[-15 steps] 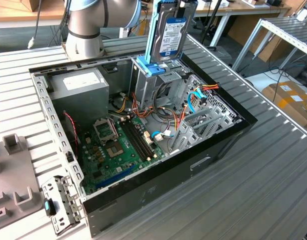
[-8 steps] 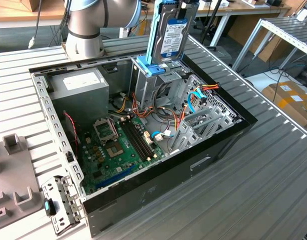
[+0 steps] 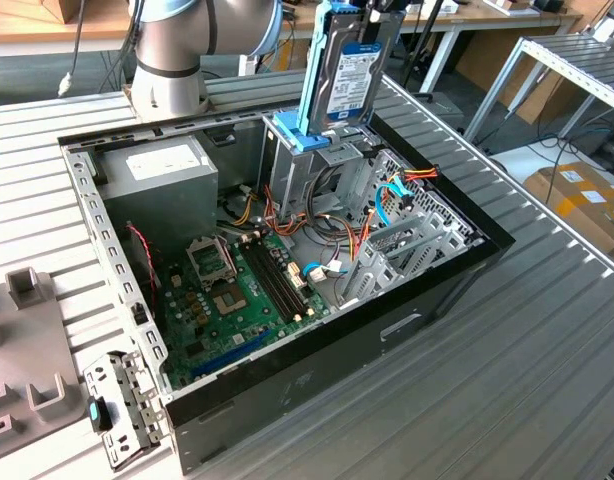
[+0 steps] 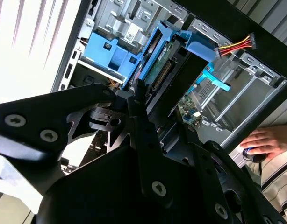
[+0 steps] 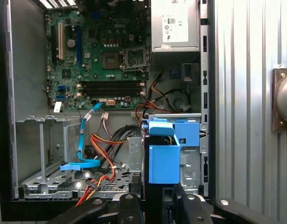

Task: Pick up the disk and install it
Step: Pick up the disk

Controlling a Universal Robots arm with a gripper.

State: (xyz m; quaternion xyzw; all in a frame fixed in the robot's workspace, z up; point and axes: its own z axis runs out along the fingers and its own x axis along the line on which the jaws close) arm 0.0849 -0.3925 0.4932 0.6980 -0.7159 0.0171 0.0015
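Your claw (image 5: 157,206) is clamped on the disk (image 3: 349,75), which hangs upright beneath it, lower end at the cage (image 3: 322,165) mouth. You're at the install step; seating likely calls for a straight, square push.

Hardly any print here is legible. The disk (image 3: 349,85) carries 1 white label with a blue band, its lines too small to make out. The power supply (image 5: 175,28) bears 1 white sticker of fine text and symbols. The motherboard (image 5: 101,51) has 1 short white maker's mark. 1 small barcode sticker (image 4: 132,32) sits on the drive cage (image 4: 120,18). The cardboard box (image 3: 577,200) has some unreadable white labels.
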